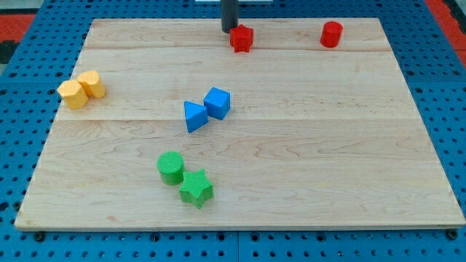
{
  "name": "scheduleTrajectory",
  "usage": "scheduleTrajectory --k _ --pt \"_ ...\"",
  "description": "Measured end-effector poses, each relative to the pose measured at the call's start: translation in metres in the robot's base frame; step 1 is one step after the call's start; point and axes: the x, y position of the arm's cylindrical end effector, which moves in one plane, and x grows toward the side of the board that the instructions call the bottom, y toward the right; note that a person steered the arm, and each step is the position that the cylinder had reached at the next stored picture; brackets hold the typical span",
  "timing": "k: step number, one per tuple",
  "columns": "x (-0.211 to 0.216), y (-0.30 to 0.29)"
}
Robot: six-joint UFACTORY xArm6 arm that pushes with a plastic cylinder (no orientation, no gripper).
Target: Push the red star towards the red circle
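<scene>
The red star [242, 38] lies near the view's top edge of the wooden board, a little right of centre. The red circle [331, 34], a short cylinder, stands to its right near the top, well apart from it. My tip [228, 30] is the lower end of the dark rod coming down from the view's top. It sits just left of the red star, touching or almost touching its upper left side.
Two yellow blocks [81, 89] touch each other at the left. A blue triangle [194, 116] and a blue cube [217, 102] sit together at centre. A green cylinder [171, 167] and green star [196, 188] lie below them. The board [349, 145] rests on blue pegboard.
</scene>
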Motion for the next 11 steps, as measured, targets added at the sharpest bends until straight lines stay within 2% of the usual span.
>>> scheduleTrajectory --k 1,2,3,4,5,6,7,8,9,10,11 --pt "0.031 0.070" --pt "0.035 0.041" --pt "0.021 -0.027" --pt "0.049 -0.053" --pt "0.063 -0.036" --pt "0.078 0.012" --pt "0.087 0.024" --pt "0.091 0.049" --pt "0.088 0.099" --pt "0.092 0.119" --pt "0.129 0.108"
